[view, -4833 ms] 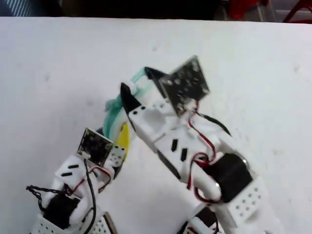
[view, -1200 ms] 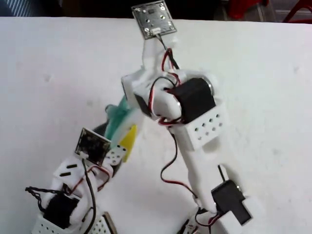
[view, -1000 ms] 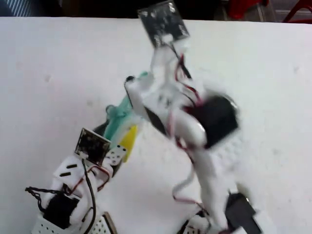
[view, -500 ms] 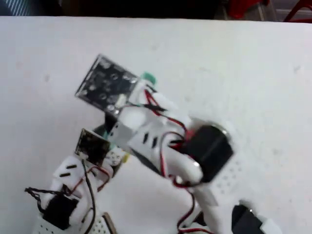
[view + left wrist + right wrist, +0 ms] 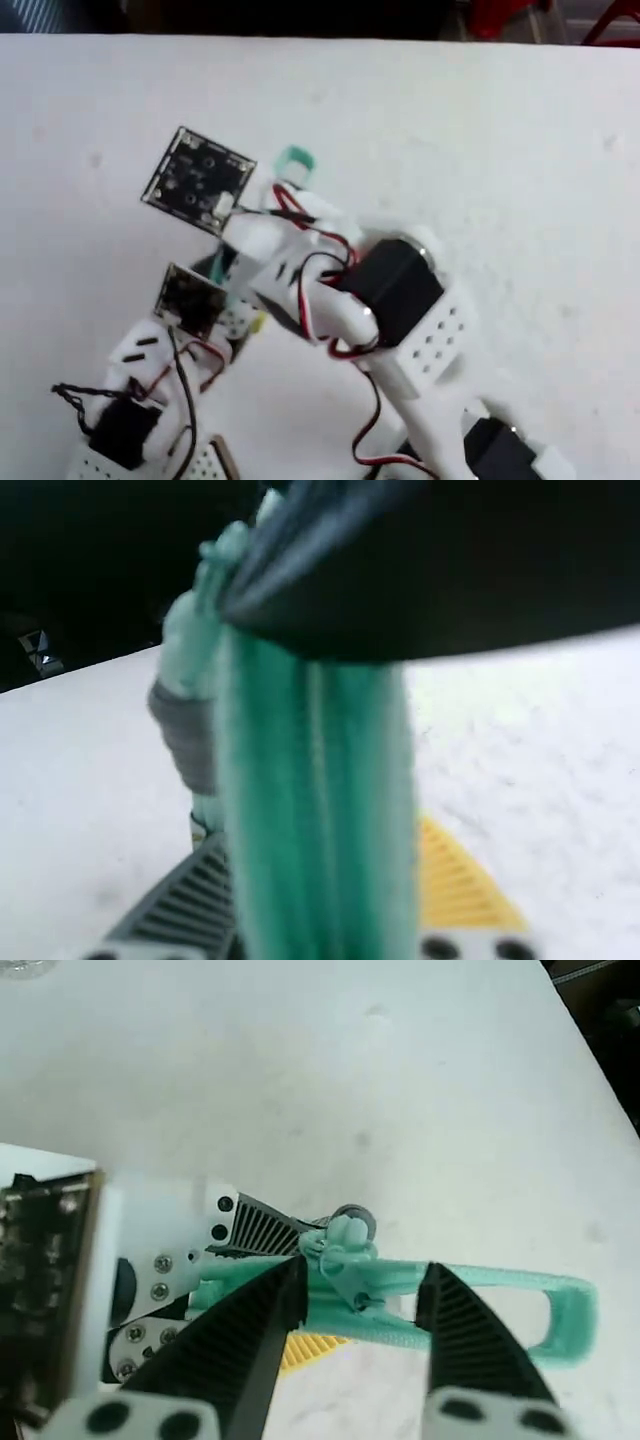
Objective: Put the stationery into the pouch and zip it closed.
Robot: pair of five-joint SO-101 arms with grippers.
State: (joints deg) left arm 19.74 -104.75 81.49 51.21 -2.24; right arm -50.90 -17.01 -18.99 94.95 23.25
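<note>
Two arms meet over one green pouch held above the white table. Item one, the left gripper: it is clamped on one end of the pouch. Its own wrist view shows the green fabric pinched between a grey ribbed finger and a yellow ribbed finger. Item two, the right gripper: its jaws stand apart, one black finger on each side of the pouch's long body, just beside the left gripper. Whether either finger touches the fabric cannot be told. A green tab with a small grey ring stands up from the pouch's top edge near the right gripper's fingertips. The pouch's other end forms an open loop sticking out above the table, and in the high view it shows just past the right arm's wrist. The yellow piece at the pouch's edge is one of the left gripper's own fingers. Whether the zip is open or closed cannot be told.
</note>
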